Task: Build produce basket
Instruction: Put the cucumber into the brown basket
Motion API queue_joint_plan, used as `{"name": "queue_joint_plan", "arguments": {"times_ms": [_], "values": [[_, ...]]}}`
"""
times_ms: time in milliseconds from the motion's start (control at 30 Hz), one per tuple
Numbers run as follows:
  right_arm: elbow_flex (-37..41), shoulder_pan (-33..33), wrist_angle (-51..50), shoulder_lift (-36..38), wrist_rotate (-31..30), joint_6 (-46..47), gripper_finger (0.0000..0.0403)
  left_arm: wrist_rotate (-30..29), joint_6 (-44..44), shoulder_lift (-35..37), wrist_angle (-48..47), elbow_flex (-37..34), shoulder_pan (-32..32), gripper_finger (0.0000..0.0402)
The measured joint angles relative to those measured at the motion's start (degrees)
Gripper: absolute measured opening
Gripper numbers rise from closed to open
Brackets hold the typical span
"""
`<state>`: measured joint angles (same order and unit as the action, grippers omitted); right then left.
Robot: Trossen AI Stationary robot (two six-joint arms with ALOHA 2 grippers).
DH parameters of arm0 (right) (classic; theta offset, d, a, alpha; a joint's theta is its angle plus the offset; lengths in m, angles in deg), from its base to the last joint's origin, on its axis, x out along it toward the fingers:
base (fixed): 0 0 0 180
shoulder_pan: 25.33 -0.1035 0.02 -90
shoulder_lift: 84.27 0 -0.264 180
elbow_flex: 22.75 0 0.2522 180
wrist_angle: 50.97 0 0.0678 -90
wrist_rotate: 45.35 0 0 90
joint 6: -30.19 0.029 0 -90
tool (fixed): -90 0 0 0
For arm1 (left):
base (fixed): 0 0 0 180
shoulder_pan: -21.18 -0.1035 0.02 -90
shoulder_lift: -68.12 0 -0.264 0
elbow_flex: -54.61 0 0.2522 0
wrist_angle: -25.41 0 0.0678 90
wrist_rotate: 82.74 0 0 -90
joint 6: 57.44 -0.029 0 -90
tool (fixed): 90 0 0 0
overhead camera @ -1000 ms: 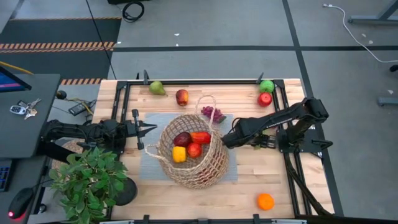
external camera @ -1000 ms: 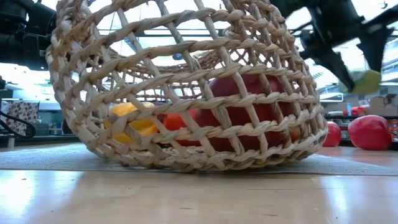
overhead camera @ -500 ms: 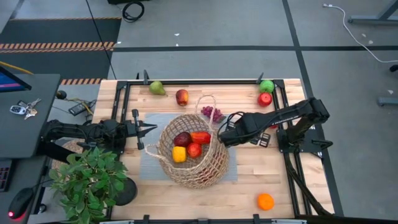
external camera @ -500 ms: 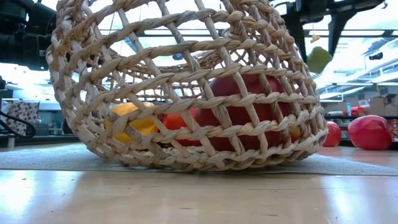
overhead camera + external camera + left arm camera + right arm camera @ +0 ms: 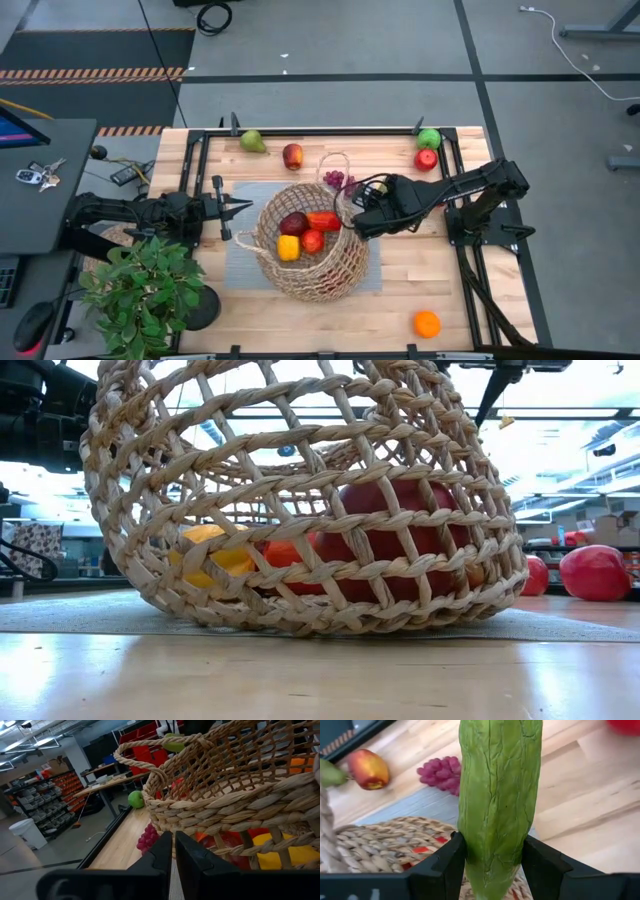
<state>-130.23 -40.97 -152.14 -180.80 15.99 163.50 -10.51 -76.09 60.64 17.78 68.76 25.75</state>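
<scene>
Reaching right arm, fingers clamping green vegetable above basket.

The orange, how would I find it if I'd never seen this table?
Start at the big wicker basket in the middle of the wooden table. Go toward the table's near right corner, well past the basket's grey mat. The orange sits there alone, the only round, plain orange fruit, with no other produce near it.

My four camera views of one table

I look straight down in high view; low view sits near the basket, center frame; both wrist views share it.
</scene>
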Motion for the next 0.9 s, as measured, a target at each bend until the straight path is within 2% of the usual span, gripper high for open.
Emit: {"name": "queue_joint_plan", "arguments": {"times_ms": [300, 567, 667, 767, 900], "values": [[0.0, -0.2, 0.9, 0.0, -1.7, -3.8, 0.0181, 0.0, 0.0, 0.0, 0.0, 0.0, 0.0, 0.0034], [0.0, -0.2, 1.8, 0.0, -2.7, -14.5, 0.0181, 0.0, 0.0, 0.0, 0.0, 0.0, 0.0, 0.0033], [0.0, -0.2, 2.2, 0.3, -7.1, -19.2, 0.0181, 0.0, 0.0, 0.0, 0.0, 0.0, 0.0, 0.0030], [0.0, -0.4, 3.8, 0.4, -14.8, -25.3, 0.0181, 0.0, 0.0, 0.0, 0.0, 0.0, 0.0, 0.0031], [0.0, -0.4, 12.1, 0.5, -24.7, -39.3, 0.0181, 0.0, 0.0, 0.0, 0.0, 0.0, 0.0, 0.0035]]}}
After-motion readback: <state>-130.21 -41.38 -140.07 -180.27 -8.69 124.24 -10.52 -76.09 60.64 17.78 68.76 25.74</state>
